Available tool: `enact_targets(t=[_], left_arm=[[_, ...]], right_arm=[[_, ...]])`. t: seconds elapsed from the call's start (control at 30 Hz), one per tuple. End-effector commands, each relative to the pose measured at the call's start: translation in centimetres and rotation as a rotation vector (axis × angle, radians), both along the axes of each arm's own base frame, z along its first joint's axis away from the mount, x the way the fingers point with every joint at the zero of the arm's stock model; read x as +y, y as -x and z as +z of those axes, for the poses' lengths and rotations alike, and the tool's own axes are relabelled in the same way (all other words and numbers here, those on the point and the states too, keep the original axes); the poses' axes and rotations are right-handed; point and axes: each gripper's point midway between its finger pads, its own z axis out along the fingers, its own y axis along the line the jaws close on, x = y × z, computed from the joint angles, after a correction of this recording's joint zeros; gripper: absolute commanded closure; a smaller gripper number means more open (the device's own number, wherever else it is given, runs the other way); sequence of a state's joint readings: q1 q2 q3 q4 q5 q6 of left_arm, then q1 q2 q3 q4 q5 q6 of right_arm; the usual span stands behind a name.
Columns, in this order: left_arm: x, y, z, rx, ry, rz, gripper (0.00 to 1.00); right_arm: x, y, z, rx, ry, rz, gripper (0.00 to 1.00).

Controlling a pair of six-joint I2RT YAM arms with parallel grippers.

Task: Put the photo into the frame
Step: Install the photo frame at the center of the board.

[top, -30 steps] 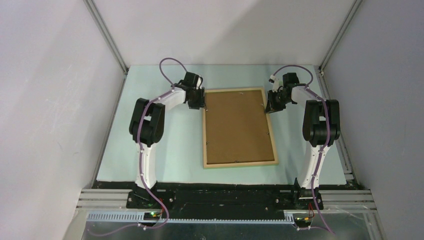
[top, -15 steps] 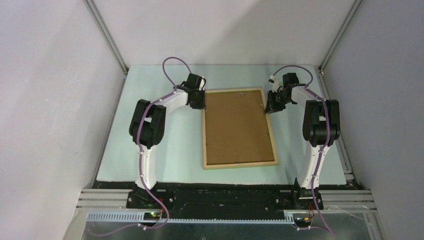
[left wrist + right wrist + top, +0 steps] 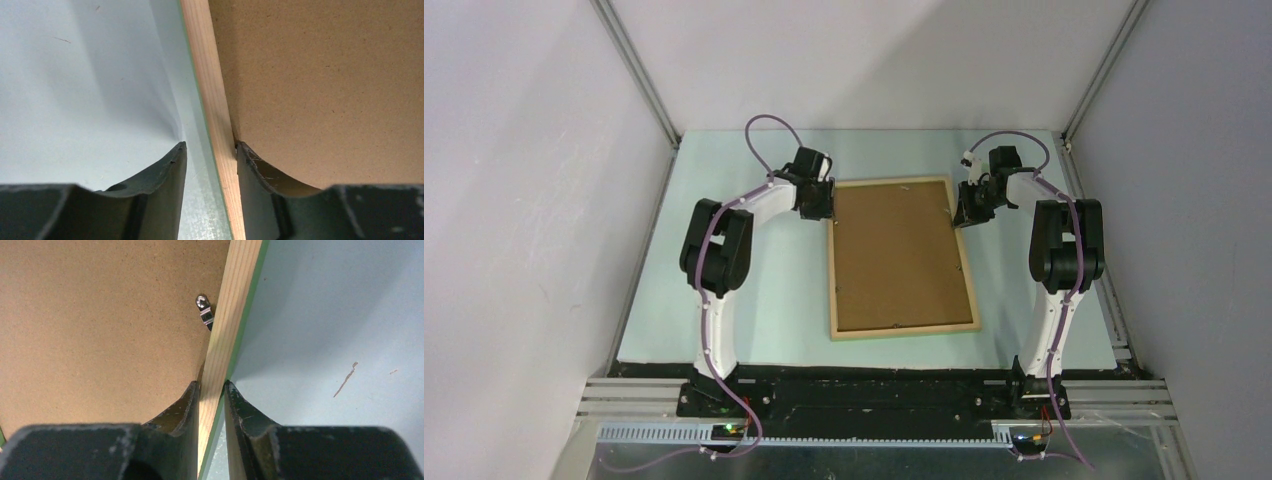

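The frame [image 3: 904,329] lies face down on the table, pale wood back up, with a brown backing board [image 3: 899,255] inside it. The photo is hidden. My left gripper [image 3: 828,212] is at the frame's far left rail. In the left wrist view my left gripper [image 3: 210,144] straddles the rail [image 3: 207,75]: the right finger touches its inner edge and the left finger stands apart from it. My right gripper [image 3: 961,217] is at the far right rail. In the right wrist view my right gripper [image 3: 211,382] is shut on the rail [image 3: 235,300], with both fingers touching it.
A small metal retaining clip [image 3: 204,310] sits on the backing board [image 3: 100,315] at the rail's inner edge, just ahead of my right fingers. The pale green mat [image 3: 724,290] surrounds the frame. Grey walls close in on the left, the right and the back.
My left gripper has shifted slightly to the left. The right arm and the frame have not moved.
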State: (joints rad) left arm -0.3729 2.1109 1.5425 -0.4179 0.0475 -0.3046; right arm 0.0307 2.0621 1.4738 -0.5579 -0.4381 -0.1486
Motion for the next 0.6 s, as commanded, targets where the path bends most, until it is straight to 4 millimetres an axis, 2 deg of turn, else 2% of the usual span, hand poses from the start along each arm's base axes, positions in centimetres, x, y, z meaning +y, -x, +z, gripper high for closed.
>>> enact_targets(t=[0.0,0.37,0.57], left_arm=[[0.51,0.28,2.13,-0.012,-0.002,0.002,0.52],[-0.17,0.16,1.47,0.021,0.04,0.032,0.49],[-0.08,-0.25,1.96,0.008,0.044,0.052,0.49]], right_arm=[[0.16,1.37,0.14,0.044,-0.017,0.007,1.0],[0.21,1.44,0.09,0.048,-0.021,0.007,1.0],[0.2,1.47,-0.05,0.051,-0.02,0.008,1.0]])
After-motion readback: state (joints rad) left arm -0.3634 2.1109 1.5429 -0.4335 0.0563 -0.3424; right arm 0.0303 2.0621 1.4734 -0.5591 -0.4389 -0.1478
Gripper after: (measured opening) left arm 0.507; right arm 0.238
